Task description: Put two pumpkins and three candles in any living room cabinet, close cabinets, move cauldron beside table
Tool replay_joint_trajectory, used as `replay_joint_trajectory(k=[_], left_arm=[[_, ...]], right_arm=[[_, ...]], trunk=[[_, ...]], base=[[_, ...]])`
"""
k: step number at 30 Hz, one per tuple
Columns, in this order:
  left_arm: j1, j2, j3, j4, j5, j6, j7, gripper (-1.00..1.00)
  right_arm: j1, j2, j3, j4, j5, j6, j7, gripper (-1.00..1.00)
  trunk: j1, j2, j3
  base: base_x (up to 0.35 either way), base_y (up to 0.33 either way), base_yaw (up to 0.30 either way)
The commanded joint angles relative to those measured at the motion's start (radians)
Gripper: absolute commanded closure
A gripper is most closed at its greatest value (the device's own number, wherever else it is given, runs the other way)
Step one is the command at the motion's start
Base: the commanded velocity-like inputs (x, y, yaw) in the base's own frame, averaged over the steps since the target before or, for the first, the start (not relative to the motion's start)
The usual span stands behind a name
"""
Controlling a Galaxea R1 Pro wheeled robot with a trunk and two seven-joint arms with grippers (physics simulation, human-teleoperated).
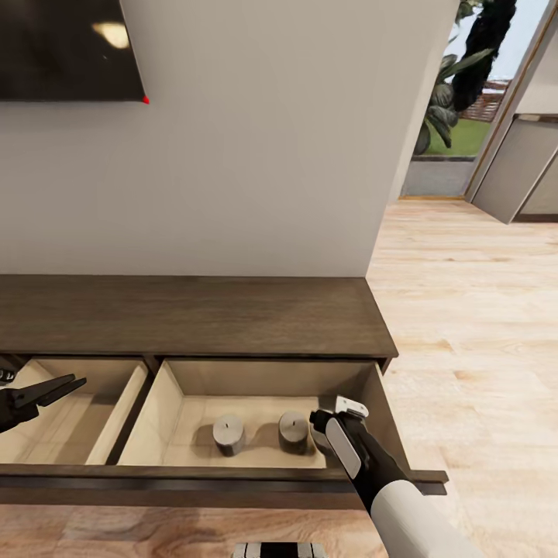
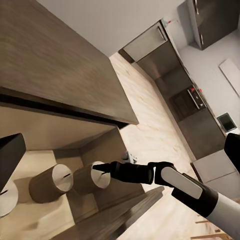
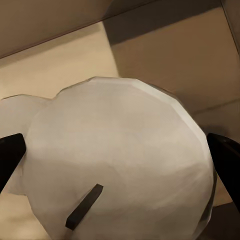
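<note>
The long dark-brown cabinet point(image 1: 194, 314) stands against the pale wall, and two of its drawers are pulled out, pale wood insides showing. In the right-hand drawer point(image 1: 174, 403) two grey-beige candles stand upright near the front edge: one candle point(image 1: 229, 434) toward the middle, a second candle point(image 1: 294, 431) just beside it toward the right wall. The right gripper point(image 1: 325, 434) is down inside that drawer at its front right corner, right next to the second candle. From the right wrist camera a third candle point(image 3: 120, 160) sits squarely between the two dark fingertips point(image 3: 10, 157), wick point(image 3: 84, 206) up, one finger at each side; whether the pads actually press on it I cannot tell. The left wrist view looks across the drawer and catches three candles point(image 2: 55, 182) side by side with the right arm point(image 2: 170, 182) reaching in next to them. The left gripper point(image 1: 46, 391) hovers over the left-hand drawer point(image 1: 116, 411), fingers parted, nothing in them. Beyond the cabinet's right end the light wood floor point(image 1: 473, 310) runs toward a doorway with greenery outside.
</note>
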Motion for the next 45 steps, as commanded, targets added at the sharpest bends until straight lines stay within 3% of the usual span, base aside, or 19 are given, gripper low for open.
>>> replay_joint_trajectory(k=[1, 3, 25, 28, 35, 45], left_arm=[[0.0, 0.0, 0.0, 0.0, -0.001, 0.011, -0.004, -1.0], [0.0, 0.0, 0.0, 0.0, -0.001, 0.011, -0.004, -1.0], [0.0, 0.0, 0.001, 0.0, 0.0, 0.011, -0.006, -1.0], [0.0, 0.0, 0.012, 0.0, -0.005, 0.011, -0.036, -1.0], [0.0, 0.001, 0.022, 0.0, -0.01, 0.009, -0.036, -1.0], [0.0, 0.001, 0.023, 0.0, -0.01, 0.009, -0.036, -1.0]], right_arm=[[0.0, 0.0, 0.002, -0.002, -0.006, 0.003, -0.008, 1.0], [0.0, 0.0, 0.002, -0.002, -0.006, 0.003, -0.008, 1.0], [-0.001, 0.0, 0.002, -0.001, -0.006, 0.003, -0.008, 1.0], [-0.001, 0.0, 0.002, -0.001, -0.006, 0.003, -0.008, 1.0], [-0.001, 0.0, 0.002, -0.001, -0.006, 0.003, -0.008, 1.0], [0.0, 0.0, 0.002, -0.001, -0.006, 0.003, -0.008, 1.0]], trunk=[[0.004, -0.007, -0.004], [0.005, -0.008, -0.012], [0.005, -0.008, -0.012], [0.006, -0.009, -0.023], [0.008, -0.01, -0.043], [0.008, -0.01, -0.043]], base=[[0.0, 0.0, 0.0], [0.0, 0.0, 0.0], [0.013, 0.0, 0.0], [0.0, 0.0, 0.0], [0.0, 0.0, 0.0], [0.0, 0.0, 0.0]])
